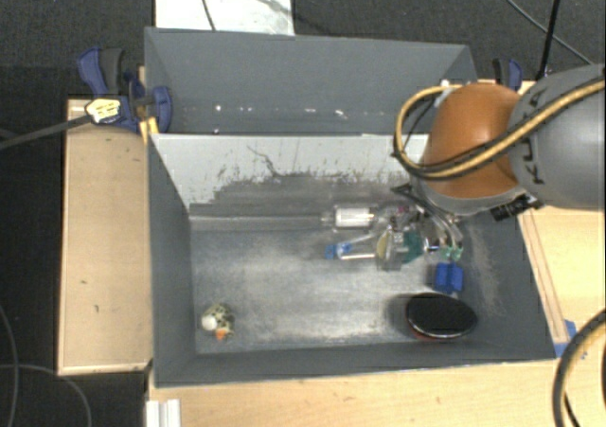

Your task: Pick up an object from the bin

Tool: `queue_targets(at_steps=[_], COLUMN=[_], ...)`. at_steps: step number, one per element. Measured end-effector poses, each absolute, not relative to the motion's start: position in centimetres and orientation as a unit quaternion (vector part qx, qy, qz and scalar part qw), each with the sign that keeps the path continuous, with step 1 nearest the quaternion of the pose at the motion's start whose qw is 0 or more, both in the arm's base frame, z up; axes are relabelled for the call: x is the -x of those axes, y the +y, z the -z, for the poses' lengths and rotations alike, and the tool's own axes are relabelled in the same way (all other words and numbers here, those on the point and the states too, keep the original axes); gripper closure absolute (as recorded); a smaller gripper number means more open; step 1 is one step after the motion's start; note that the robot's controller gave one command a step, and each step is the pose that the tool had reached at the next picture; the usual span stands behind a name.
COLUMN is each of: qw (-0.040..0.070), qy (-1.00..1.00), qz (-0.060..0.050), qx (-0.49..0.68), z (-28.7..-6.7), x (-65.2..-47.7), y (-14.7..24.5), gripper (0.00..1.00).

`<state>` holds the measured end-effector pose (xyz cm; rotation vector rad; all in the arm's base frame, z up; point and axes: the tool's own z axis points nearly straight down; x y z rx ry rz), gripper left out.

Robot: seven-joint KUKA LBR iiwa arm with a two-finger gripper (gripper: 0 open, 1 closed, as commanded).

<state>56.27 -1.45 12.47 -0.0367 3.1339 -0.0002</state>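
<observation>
Camera view shows the gripper (405, 243) low in the bin (284, 293), just behind the black disc (441, 316), over a small cluster: a blue clip (447, 278) beside the disc and a clear tube (352, 218) farther back-left. Whether the gripper is open or closed cannot be told. The step is likely the grasp; next it must close on one piece and lift.

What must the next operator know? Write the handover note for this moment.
Gripper: low in the right part of the bin, at a small cluster; I cannot tell whether it is open or shut.
Things: a clear tube and a blue piece lie beside it, toward the view's left. A second blue piece and a black disc lie toward the near wall. A small white-and-orange thing lies alone in the near left corner.
Done: the arm is at the cluster; nothing is visibly held.
Left: grip one thing and lift it out.
</observation>
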Motion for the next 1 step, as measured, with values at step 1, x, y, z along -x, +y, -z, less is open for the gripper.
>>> queue_targets(at_steps=[1], qw=[0.004], qy=[1.0], qz=[0.0], qx=[0.012], z=[-17.8], x=[-56.44], y=[-1.45], gripper=[1.0])
